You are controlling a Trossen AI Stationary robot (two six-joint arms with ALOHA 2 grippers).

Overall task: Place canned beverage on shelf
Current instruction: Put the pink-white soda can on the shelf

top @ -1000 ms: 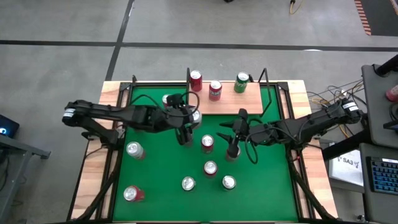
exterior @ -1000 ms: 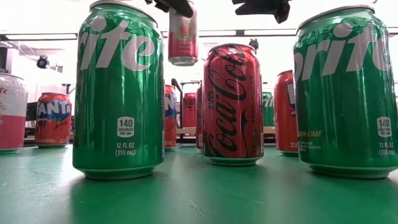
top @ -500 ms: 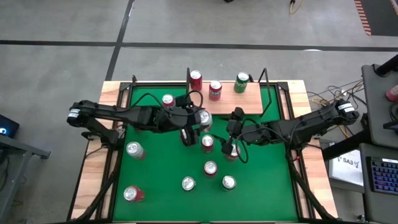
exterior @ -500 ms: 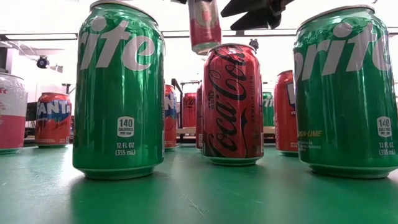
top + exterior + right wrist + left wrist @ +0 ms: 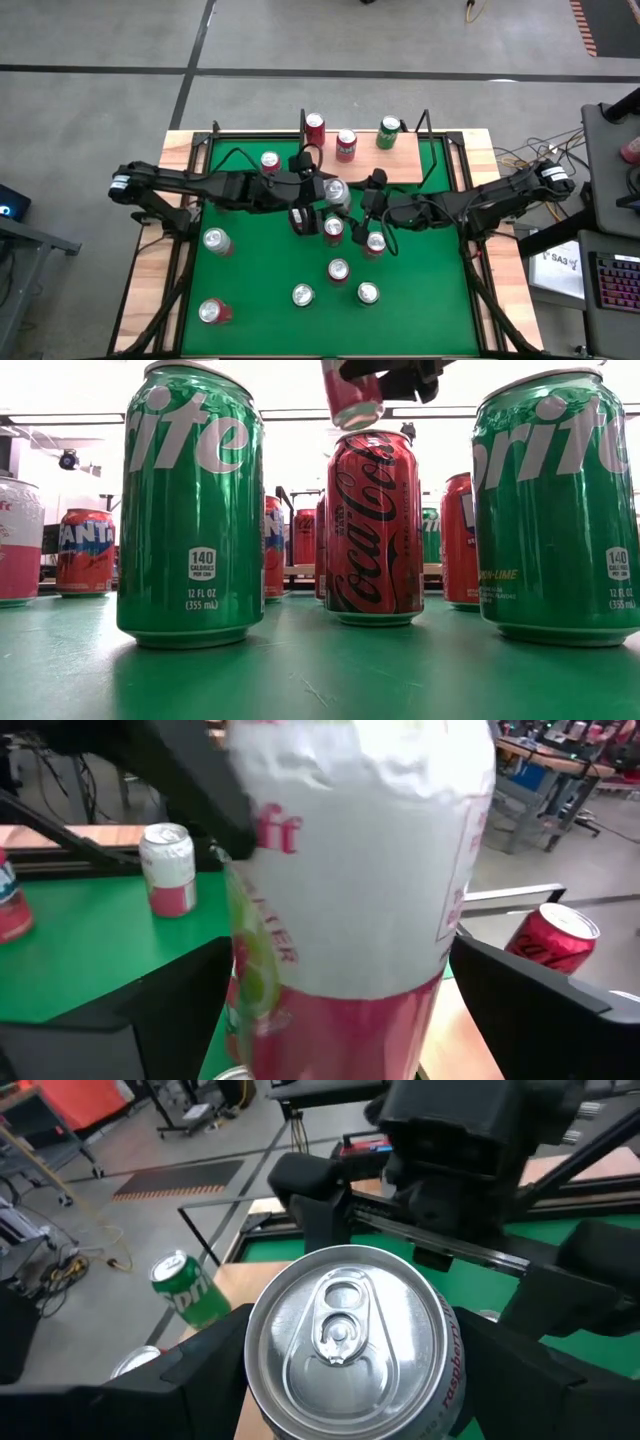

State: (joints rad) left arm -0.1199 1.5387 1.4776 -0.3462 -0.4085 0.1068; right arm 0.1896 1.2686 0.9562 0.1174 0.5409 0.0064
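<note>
Cans (image 5: 346, 143) on shelf (image 5: 405, 166), I count three, nine on felt (image 5: 250, 270), one raspberry can (image 5: 337, 190) clamped in left gripper (image 5: 322, 193), right gripper (image 5: 340, 1000) spread around it

Overhead looks straight down; low camera sits level among cans; both wrist cameras (very close) share the raised can (image 5: 350, 1345).

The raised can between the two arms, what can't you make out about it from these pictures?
- Raised can, low view: its top is cut off by the picture's upper edge, so the grip is unseen.
- Right wrist view: the can fills the frame, blurred; its brand cannot be read.
- Left tool, left wrist view: the can hides where the fingers touch.
- Right tool, high view: too small to tell contact.
</note>
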